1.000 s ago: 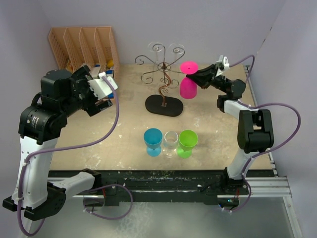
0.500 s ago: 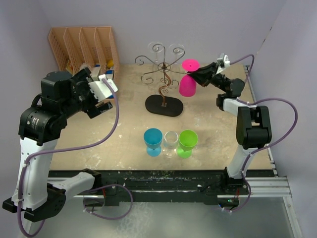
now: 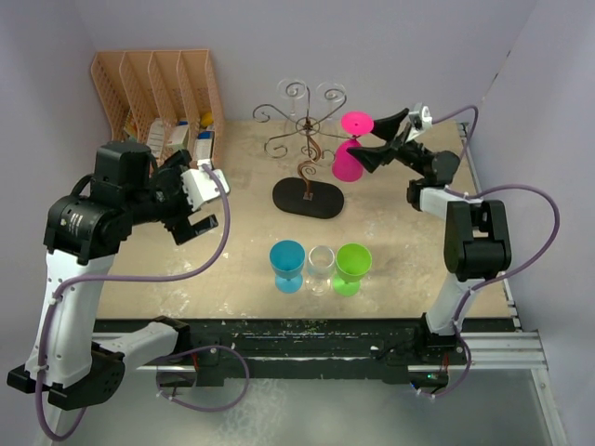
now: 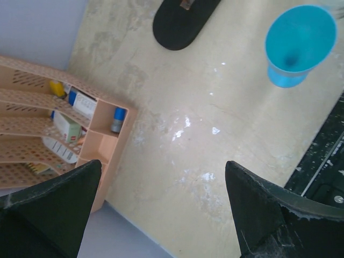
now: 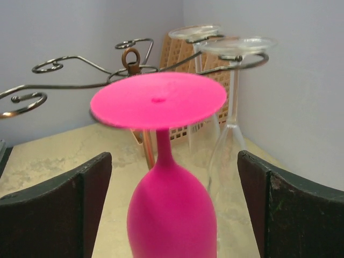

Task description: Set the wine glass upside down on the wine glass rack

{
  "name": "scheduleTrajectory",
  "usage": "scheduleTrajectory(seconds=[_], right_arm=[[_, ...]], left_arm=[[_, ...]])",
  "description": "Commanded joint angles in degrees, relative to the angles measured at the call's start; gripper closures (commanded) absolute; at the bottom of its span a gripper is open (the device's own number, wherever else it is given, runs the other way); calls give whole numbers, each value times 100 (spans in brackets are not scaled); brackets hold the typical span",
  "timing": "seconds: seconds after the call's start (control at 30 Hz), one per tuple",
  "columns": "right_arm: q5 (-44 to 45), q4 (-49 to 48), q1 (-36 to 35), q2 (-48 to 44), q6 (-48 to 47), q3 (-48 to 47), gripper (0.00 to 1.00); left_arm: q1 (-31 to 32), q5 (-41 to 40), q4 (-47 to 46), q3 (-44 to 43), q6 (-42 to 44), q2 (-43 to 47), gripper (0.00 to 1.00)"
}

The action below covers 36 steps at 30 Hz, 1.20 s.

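One pink wine glass (image 5: 171,215) hung inverted at rack (image 3: 308,198) edge, right jaws apart

Spread pincer (image 5: 173,158) flanks the inverted pink wine glass (image 5: 169,215).

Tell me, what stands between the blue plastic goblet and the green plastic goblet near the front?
A clear upright glass stands between the blue plastic goblet and the green plastic goblet, close against both; the top view shows it.

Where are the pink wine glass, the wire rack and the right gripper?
pink wine glass (image 5: 172,215), right wrist view, on its inverted bowl.
wire rack (image 3: 307,197), top view, on its black base.
right gripper (image 3: 370,142), top view, midway between its open fingertips.
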<state>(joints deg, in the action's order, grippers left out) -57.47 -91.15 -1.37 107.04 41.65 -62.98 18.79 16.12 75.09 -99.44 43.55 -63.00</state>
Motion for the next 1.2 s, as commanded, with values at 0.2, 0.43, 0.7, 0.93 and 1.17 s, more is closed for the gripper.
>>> scheduleTrajectory(seconds=[0.2, 0.43, 0.7, 0.93, 1.17], right_arm=[[1167, -329, 268, -2165, -1331, 2001, 0], [3214, 4259, 261, -4723, -2865, 2878, 0], [3675, 7524, 251, -6682, -2651, 2655, 0], [3656, 10583, 253, -6535, -2029, 1554, 0], [2442, 11771, 122, -6178, -2074, 1185, 0]], left_arm=[[-16, 1120, 467, 433, 0, 76, 0], [-21, 892, 166, 745, -320, 217, 0], [-23, 1054, -308, 1372, -1298, 525, 0], [-19, 2003, 559, 1314, -1214, 16, 0], [103, 2338, 637, 1557, -1096, -325, 0]])
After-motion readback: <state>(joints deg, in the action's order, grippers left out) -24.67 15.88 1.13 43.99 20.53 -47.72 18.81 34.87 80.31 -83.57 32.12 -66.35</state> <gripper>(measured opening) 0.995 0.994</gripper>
